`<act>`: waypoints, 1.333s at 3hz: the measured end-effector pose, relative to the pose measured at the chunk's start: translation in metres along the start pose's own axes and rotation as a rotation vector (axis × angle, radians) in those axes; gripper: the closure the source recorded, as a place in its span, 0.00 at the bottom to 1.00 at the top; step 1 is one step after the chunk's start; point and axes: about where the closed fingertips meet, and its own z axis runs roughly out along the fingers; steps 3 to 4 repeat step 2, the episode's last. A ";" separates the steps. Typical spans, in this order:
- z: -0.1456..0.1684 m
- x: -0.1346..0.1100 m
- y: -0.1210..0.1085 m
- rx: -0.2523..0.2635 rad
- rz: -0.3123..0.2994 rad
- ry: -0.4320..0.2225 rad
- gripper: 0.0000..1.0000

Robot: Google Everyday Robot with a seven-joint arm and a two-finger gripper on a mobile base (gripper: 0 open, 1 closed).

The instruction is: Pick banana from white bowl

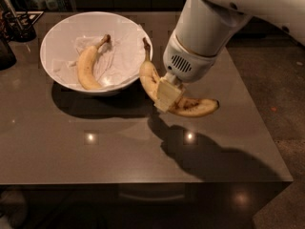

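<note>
My gripper (167, 95) is shut on the banana (194, 107), a strongly curved yellow one with brown bruises, a dark stem pointing up and a dark tip at the right. It hangs in the air just right of the white bowl (57, 35), outside its rim and above the table. The bowl is wide and round, lined with crumpled white paper.
A cleaner yellow banana (86, 66) lies inside the bowl on the paper. The grey-brown table (119, 147) has its front edge near the bottom and its right edge past the arm. Dark items (16, 25) stand at the far left.
</note>
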 end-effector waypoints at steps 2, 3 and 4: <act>-0.003 0.048 0.018 0.017 0.136 0.021 1.00; -0.003 0.048 0.018 0.017 0.136 0.021 1.00; -0.003 0.048 0.018 0.017 0.136 0.021 1.00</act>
